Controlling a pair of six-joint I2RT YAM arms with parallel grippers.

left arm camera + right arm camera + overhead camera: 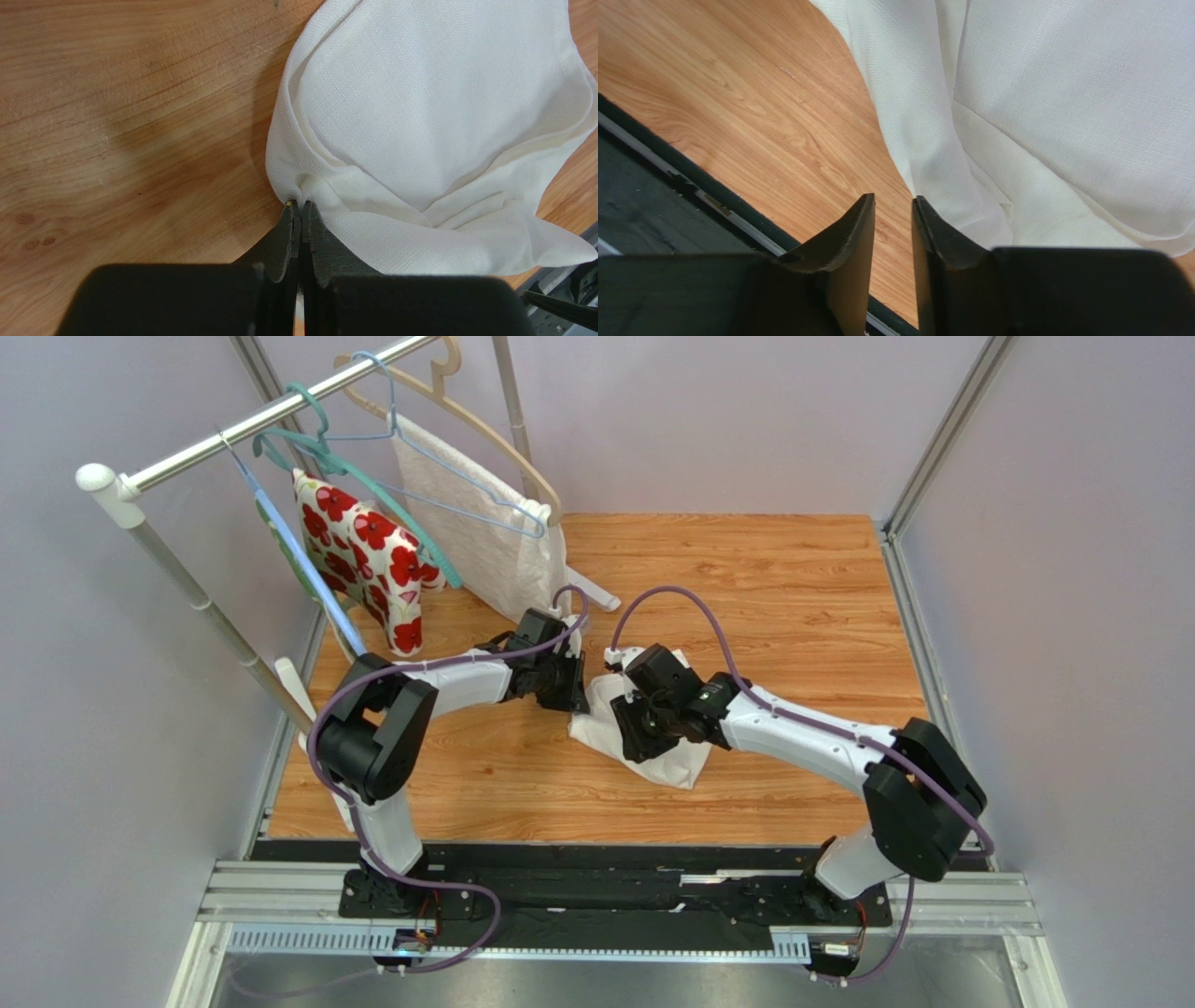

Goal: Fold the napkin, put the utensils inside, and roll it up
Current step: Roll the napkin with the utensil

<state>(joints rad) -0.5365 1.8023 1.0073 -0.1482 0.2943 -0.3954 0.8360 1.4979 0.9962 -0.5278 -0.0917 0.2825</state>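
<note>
Left jaws clamp a fold of the napkin point(435, 105); right jaws, narrowly parted and empty, should take its hem squarely.

No text, label, brand or number can be read in any of the three views, tbh. Nothing printed is seen on the napkin point(435, 105). The red-flowered cloth point(368, 560) in the upper left of the top view is covered by a pattern only, no lettering. Any markings on the black base plate point(617, 896) along the bottom of that view are too small to be made out.
</note>
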